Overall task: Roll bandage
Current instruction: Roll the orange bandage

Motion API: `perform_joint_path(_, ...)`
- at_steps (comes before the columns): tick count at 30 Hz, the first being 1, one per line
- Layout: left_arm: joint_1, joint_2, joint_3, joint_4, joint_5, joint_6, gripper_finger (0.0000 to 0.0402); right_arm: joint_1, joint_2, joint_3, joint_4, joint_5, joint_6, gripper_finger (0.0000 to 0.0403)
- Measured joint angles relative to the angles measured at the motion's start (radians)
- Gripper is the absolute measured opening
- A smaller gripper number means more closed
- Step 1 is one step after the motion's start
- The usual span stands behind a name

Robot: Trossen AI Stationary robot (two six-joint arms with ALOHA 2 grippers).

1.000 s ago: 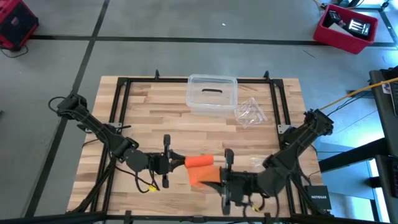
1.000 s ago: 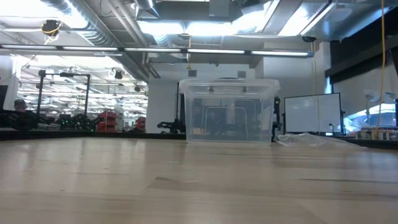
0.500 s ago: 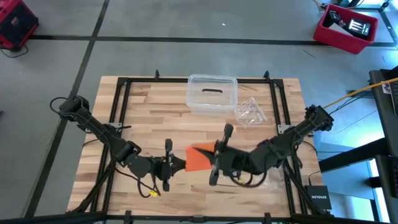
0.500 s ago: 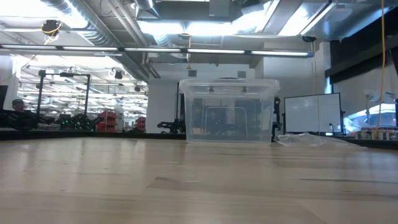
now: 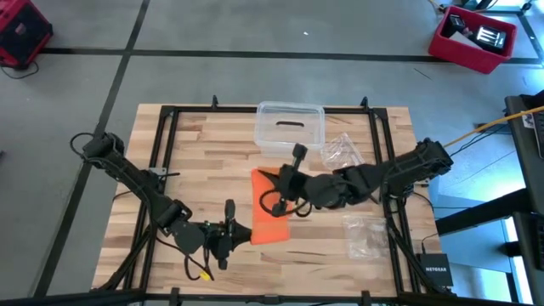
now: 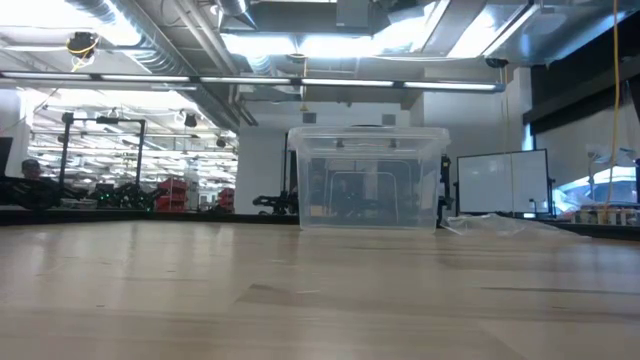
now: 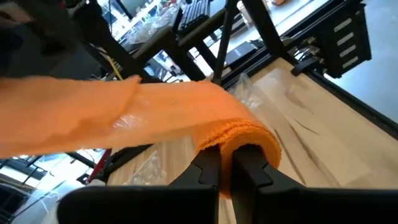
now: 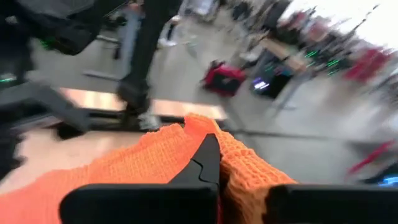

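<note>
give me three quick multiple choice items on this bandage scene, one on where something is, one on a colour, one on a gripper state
1. Where is the clear plastic box?
A. at the table's far edge, centre
B. at the near left corner
C. on the floor

2. What colour is the bandage?
A. blue
B. orange
C. white

3. How is the left gripper?
A. open and empty
B. out of every view
C. shut on the bandage

Answers:
1. A, the high view shows it beyond both arms, at the far edge.
2. B, the strip between the grippers is bright orange.
3. C, its wrist view shows the fabric edge pinched between closed fingers.
</note>
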Motion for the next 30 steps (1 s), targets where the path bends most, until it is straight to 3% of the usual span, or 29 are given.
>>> perform_joint_path(3, -0.007, 0.000, 0.000, 0.015, 0.004, 0.008, 0.0004, -0.022, 0.017, 0.000, -0.040, -0.092, 0.157, 0.0004)
perform_joint_path(9, -0.025, 0.000, -0.001, 0.007, 0.021, -0.017, 0.0006, -0.058, 0.071, 0.000, -0.140, -0.098, 0.311, 0.0026)
perform_joint_path(14, -0.027, 0.033, -0.001, 0.015, -0.018, -0.153, 0.0003, -0.108, 0.139, 0.000, -0.214, -0.170, 0.514, 0.0079)
perform_joint_path(22, -0.036, 0.133, -0.001, 0.083, -0.027, -0.158, 0.0003, -0.124, 0.201, 0.000, -0.286, -0.240, 0.528, 0.0190)
perform_joint_path(30, -0.039, 0.144, -0.001, 0.076, -0.021, -0.172, 0.0008, -0.156, 0.195, 0.000, -0.361, -0.401, 0.519, 0.0238)
